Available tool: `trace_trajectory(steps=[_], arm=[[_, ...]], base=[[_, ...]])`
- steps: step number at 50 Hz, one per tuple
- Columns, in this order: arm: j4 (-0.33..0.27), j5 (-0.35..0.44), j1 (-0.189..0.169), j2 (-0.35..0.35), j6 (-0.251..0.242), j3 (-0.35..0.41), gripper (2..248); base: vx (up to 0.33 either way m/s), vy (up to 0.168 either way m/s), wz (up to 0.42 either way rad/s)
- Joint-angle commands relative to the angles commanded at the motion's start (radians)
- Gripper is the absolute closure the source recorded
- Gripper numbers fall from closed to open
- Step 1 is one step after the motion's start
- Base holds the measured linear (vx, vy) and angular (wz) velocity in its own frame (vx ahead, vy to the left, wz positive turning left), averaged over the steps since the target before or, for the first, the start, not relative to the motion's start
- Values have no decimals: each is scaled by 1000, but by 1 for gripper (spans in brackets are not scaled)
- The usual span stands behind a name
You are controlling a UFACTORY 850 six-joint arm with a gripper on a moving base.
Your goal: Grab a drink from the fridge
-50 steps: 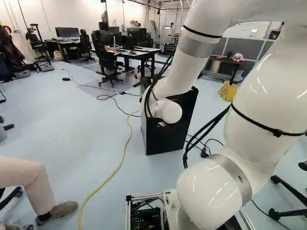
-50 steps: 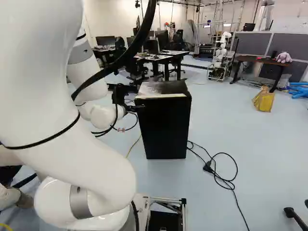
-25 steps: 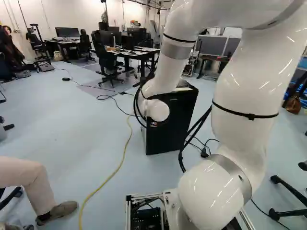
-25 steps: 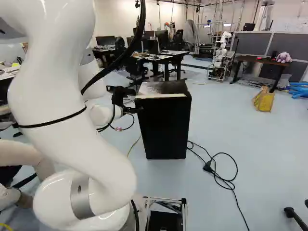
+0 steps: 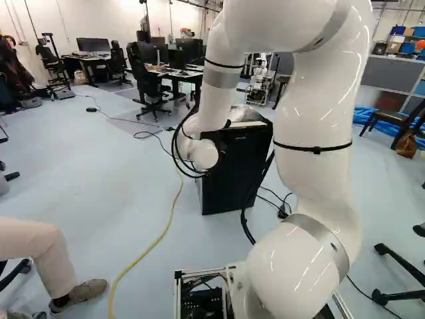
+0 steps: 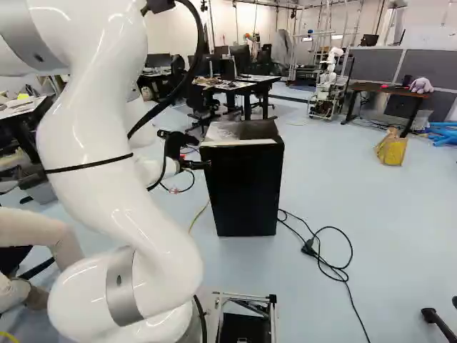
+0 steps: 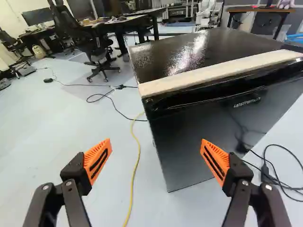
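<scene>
Drink: not visible; presumed inside the fridge (image 6: 246, 189), whose door (image 7: 182, 132) appears closed. Contents cannot be confirmed.

Change over the last second: base fixed, fridge unmoved against the floor. The arm (image 5: 315, 106) has swung its forearm and wrist toward the fridge's left edge as seen from the base; in the left base view more of the fridge top is now uncovered. In the right base view the gripper (image 7: 155, 140) has shifted slightly leftward and lower, near the fridge's upper left front. Door position unchanged.

Gripper state: spread wide, nothing between the orange pads (image 7: 98, 161) that it holds. Wrist view: one finger lies over the door face, the other out past the fridge's left edge, near the yellow cable (image 7: 134, 172) on the floor. Contact not seen.

Interpretation: still in the door-opening stage, probably lining up with the door's left edge. Next move likely needs a fingertip hooked on that edge or on the recess below the pale strip (image 7: 213, 73). Risk: slipping off the smooth face, or nudging the whole fridge.
</scene>
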Motion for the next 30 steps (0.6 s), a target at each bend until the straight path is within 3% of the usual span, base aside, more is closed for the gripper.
trace_trajectory(steps=[30], arm=[[186, 98, 63, -164, 0, -146, 3]], base=[[0, 0, 0]])
